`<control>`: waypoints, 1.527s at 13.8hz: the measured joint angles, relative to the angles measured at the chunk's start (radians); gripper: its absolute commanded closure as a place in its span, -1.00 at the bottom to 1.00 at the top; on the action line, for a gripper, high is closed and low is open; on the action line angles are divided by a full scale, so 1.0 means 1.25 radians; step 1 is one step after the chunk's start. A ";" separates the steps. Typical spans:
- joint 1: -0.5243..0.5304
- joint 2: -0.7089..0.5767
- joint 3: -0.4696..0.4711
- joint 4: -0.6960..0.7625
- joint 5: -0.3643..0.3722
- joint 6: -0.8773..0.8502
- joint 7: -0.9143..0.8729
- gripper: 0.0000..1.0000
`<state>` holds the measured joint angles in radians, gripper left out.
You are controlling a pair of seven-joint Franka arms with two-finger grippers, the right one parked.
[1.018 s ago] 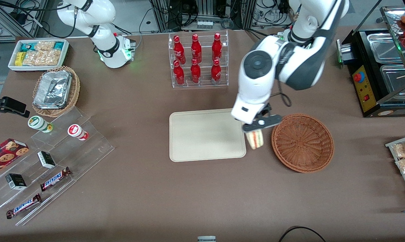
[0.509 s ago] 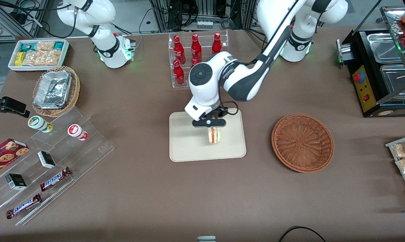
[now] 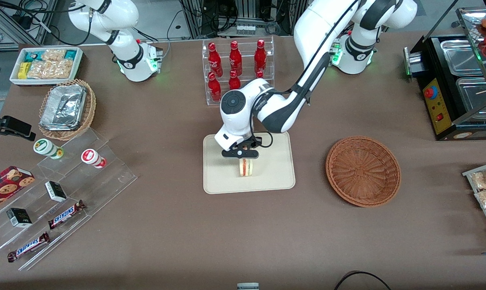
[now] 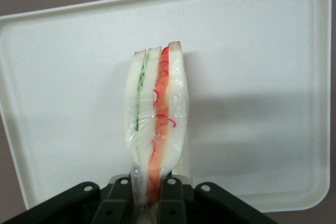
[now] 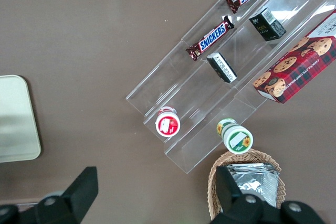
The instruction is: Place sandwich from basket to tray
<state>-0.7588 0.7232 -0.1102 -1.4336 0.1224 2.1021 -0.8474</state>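
Observation:
The sandwich (image 3: 246,167), a wrapped wedge of white bread with red and green filling (image 4: 156,108), hangs upright over the middle of the cream tray (image 3: 227,179). My gripper (image 3: 243,156) is shut on its upper end, both fingers (image 4: 176,198) pinching the wrapper. In the left wrist view the tray (image 4: 262,77) fills the background below the sandwich. Whether the sandwich touches the tray surface I cannot tell. The reddish-brown wicker basket (image 3: 363,170) stands beside the tray toward the working arm's end, with nothing in it.
A clear rack of red bottles (image 3: 237,72) stands farther from the front camera than the tray. Toward the parked arm's end lie acrylic steps with snack bars (image 3: 65,214), a tan basket of foil containers (image 3: 65,108) and a white bin of snacks (image 3: 45,64).
My gripper has carried the sandwich from beside the basket, over the tray's edge, to above the tray's middle, and has come lower.

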 measured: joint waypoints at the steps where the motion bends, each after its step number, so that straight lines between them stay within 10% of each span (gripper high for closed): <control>1: -0.001 0.008 0.000 0.001 0.000 0.004 -0.008 0.80; 2: -0.001 0.015 0.000 0.001 0.000 0.005 -0.013 -0.45; 3: -0.003 0.021 0.000 0.001 0.000 0.006 -0.014 -0.99; 14: -0.008 -0.114 0.009 0.050 0.000 -0.153 -0.026 -1.00; 21: 0.140 -0.326 0.027 0.048 0.001 -0.326 0.026 -1.00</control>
<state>-0.5837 0.3151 -0.0766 -1.3738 0.1235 1.6943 -0.8153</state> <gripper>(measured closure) 0.000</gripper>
